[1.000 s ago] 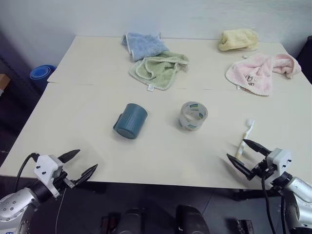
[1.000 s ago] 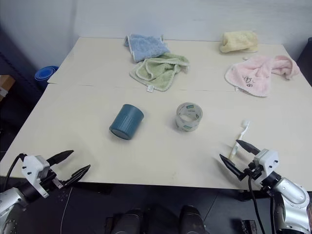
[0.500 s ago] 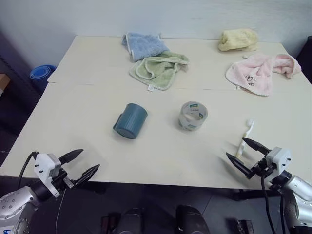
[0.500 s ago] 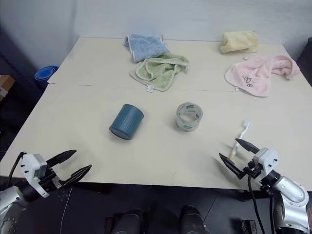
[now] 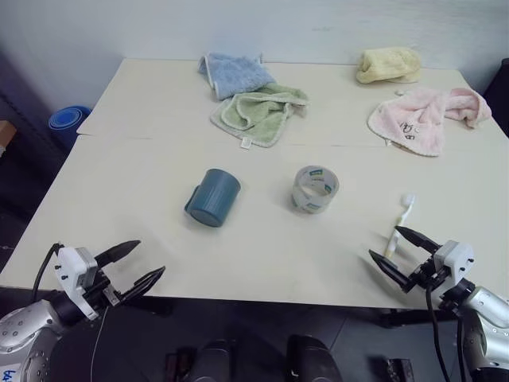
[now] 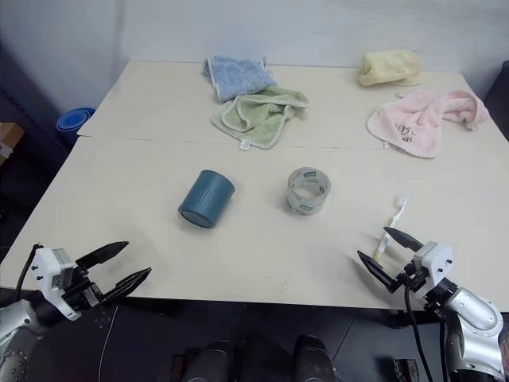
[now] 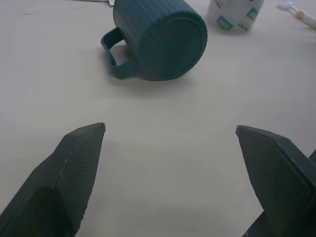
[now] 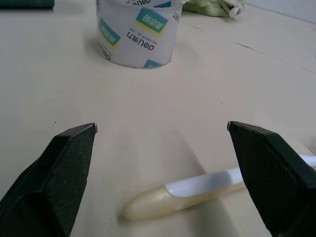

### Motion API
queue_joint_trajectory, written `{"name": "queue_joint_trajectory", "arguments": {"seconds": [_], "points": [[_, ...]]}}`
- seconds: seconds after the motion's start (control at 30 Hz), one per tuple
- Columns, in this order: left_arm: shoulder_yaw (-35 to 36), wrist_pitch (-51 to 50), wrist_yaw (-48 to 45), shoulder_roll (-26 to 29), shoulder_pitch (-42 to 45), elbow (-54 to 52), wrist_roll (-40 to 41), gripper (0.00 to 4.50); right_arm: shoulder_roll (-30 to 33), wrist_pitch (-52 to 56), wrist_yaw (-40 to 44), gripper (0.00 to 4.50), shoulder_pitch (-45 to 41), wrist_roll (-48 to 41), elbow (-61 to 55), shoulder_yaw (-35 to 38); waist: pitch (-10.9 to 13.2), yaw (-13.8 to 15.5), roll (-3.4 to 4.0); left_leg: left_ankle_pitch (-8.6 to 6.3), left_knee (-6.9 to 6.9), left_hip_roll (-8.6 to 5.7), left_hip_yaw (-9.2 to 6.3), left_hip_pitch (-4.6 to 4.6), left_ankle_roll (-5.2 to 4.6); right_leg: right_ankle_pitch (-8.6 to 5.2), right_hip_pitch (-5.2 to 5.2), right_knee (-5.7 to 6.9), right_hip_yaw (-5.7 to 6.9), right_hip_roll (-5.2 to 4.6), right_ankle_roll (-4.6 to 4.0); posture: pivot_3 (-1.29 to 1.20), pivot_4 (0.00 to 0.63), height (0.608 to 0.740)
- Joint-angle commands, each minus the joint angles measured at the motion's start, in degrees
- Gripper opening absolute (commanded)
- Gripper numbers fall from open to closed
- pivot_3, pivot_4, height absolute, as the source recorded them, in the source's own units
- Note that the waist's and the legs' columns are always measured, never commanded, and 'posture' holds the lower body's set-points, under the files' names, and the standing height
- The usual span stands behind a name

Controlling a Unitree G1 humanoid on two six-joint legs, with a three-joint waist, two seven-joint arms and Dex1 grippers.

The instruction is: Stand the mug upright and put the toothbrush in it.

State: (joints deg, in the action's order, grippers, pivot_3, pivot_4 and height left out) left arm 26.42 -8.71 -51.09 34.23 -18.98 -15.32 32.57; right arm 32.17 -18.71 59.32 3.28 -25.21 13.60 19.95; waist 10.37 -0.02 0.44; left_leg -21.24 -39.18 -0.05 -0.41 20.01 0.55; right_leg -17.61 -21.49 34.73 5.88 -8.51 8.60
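Observation:
The dark teal mug (image 5: 213, 196) lies on its side near the middle of the cream table (image 5: 143, 183), its flat base (image 7: 173, 48) facing my left gripper and its handle (image 7: 112, 52) sticking out sideways. My left gripper (image 5: 134, 263) hovers open at the table's front left edge, well short of the mug. The white toothbrush (image 5: 400, 221) lies flat at the front right, head pointing away. Open and empty, my right gripper (image 5: 401, 248) sits at the toothbrush's handle end (image 8: 163, 200).
A clear tape roll (image 5: 315, 189) stands between the mug and the toothbrush. Blue (image 5: 235, 74), green (image 5: 258, 111), yellow (image 5: 388, 64) and pink (image 5: 425, 117) towels lie along the far side. A blue bowl-like object (image 5: 67, 119) sits beyond the left edge.
None of the objects has moved. My left gripper has crept slightly rightward along the table edge; the right gripper holds still.

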Motion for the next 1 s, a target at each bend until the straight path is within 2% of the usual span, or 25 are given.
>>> {"name": "queue_joint_trajectory", "arguments": {"seconds": [0.03,0.43,0.7,0.83,0.9,1.0], "points": [[1.1,0.2,-0.6,0.6,0.1,-1.2,1.1,4.50,-0.1,-1.2,0.3,4.42,-0.3,-0.5,-0.2,0.2,0.0,0.0,0.00,0.00,0.00,0.00,0.00,0.00,0.00,0.00,0.00,0.00,0.00,0.00,0.00,0.00,0.150,0.740],[0.8,-0.5,-1.3,0.5,1.2,-1.7,2.2,4.50,0.0,0.9,0.8,4.42,-2.3,-2.3,-5.0,-1.6,0.0,0.0,0.00,0.00,0.00,0.00,0.00,0.00,0.00,0.00,0.00,0.01,0.00,0.00,0.00,0.00,0.150,0.740],[3.3,-11.1,4.7,3.1,7.3,-0.8,7.7,4.50,1.5,5.5,5.0,4.42,-7.1,-5.6,-17.5,-7.1,0.0,0.0,0.00,0.00,-0.03,0.02,-0.06,-0.01,0.01,0.00,0.00,0.07,0.01,0.01,0.00,0.00,0.150,0.740],[3.3,-14.8,4.0,5.2,11.5,-2.5,11.2,4.50,3.9,12.8,2.2,4.42,-11.7,-3.1,-19.8,-9.7,0.0,0.1,0.00,0.01,-0.07,-0.03,-0.25,0.04,0.01,0.00,0.00,0.10,0.05,-0.02,0.00,0.00,0.150,0.740],[2.1,-14.4,1.0,5.7,12.0,-3.1,11.7,4.50,6.3,22.7,-1.6,4.42,-16.6,-1.8,-20.6,-12.3,0.0,0.0,0.01,0.01,-0.08,-0.04,-0.34,0.05,0.01,0.00,-0.02,0.08,0.03,-0.03,0.00,0.00,0.150,0.740],[-1.0,-15.6,-3.4,6.5,11.9,-5.8,13.3,4.50,10.6,30.8,-1.6,4.42,-22.5,2.9,-20.4,-17.4,0.0,-0.2,0.03,0.01,-0.07,-0.02,-0.35,0.08,0.01,0.00,-0.07,0.06,0.05,0.00,0.00,0.00,0.150,0.740]]}}
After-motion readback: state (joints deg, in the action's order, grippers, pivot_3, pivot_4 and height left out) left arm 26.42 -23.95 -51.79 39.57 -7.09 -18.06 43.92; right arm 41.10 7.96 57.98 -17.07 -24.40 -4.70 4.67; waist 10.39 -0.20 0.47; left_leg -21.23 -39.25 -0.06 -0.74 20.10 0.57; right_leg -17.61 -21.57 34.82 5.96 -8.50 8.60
